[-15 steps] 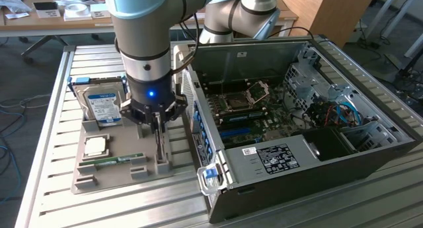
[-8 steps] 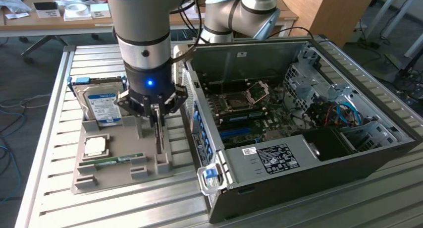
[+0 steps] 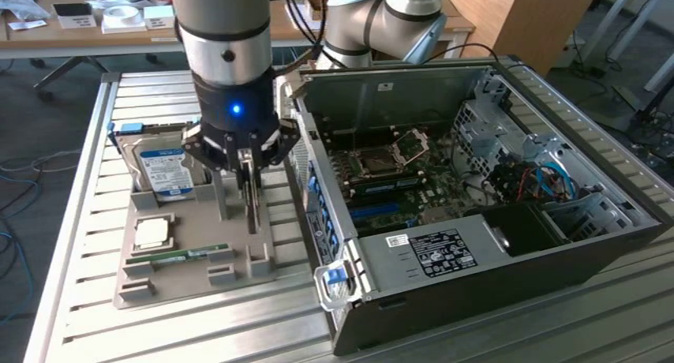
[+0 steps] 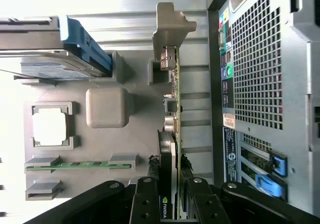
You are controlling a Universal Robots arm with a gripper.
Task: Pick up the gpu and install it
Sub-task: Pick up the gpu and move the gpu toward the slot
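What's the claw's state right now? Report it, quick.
Claw: closed on the gpu, which is held above the gray tray.

Exterior view high, looking down; wrist view behind tool (image 4: pixel 170 160); tray (image 3: pixel 179 282) shared.

Robotics lab, slatted workbench (image 3: pixel 65 260), open PC case (image 3: pixel 589 248)

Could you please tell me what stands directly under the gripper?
The grey tray, beneath the gpu held in the gripper. The gpu's lower edge is clear of the tray's supports.
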